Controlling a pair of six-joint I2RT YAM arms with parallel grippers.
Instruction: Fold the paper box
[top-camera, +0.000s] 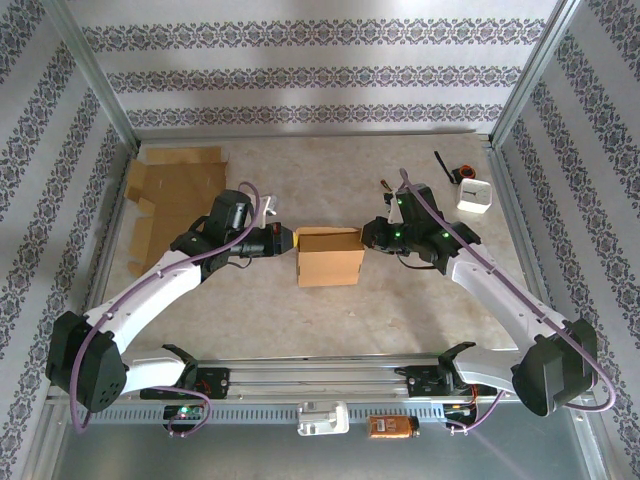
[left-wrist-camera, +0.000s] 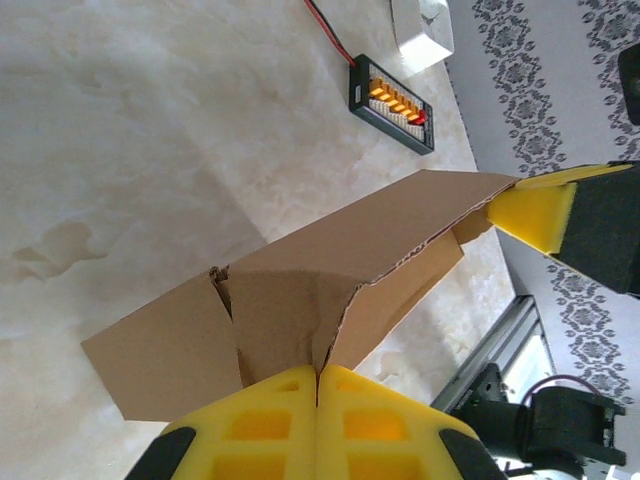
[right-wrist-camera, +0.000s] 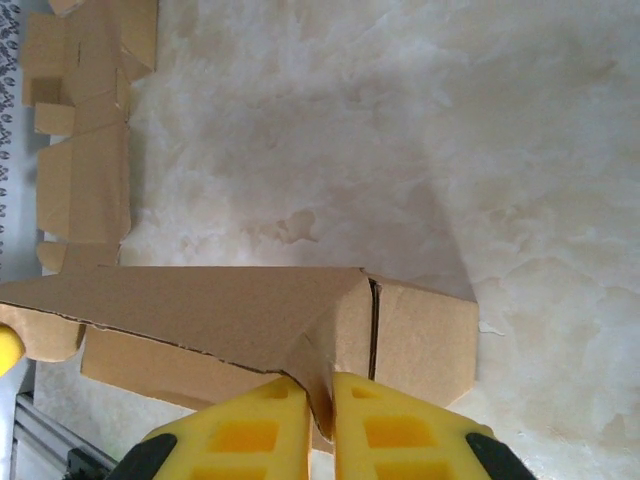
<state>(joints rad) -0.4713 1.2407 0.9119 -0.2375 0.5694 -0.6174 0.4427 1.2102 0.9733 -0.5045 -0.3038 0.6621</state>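
The paper box (top-camera: 330, 262) is seen standing near the middle of the table (top-camera: 330, 170), with its top open and its flaps partly raised. It is flanked by both arms. The left gripper (top-camera: 284, 241) is set against its left side and the right gripper (top-camera: 366, 238) against its right side.

In the left wrist view, the left gripper's fingers (left-wrist-camera: 260, 425), padded in yellow, are pressed flat together with no gap. Their tips are met by a creased flap of the box, and no cardboard is seen between them. In the right wrist view, a narrow gap is left between the right gripper's fingers (right-wrist-camera: 400, 430), and the edge of a flap is clamped in it.

A flat sheet of cardboard (top-camera: 175, 195) is laid at the table's far left corner. A white device (top-camera: 475, 195) is placed toward the far right corner, with a small charging board (left-wrist-camera: 392, 100), lit orange, near it. An orange item (top-camera: 392, 427) is lodged on the rail at the near edge.
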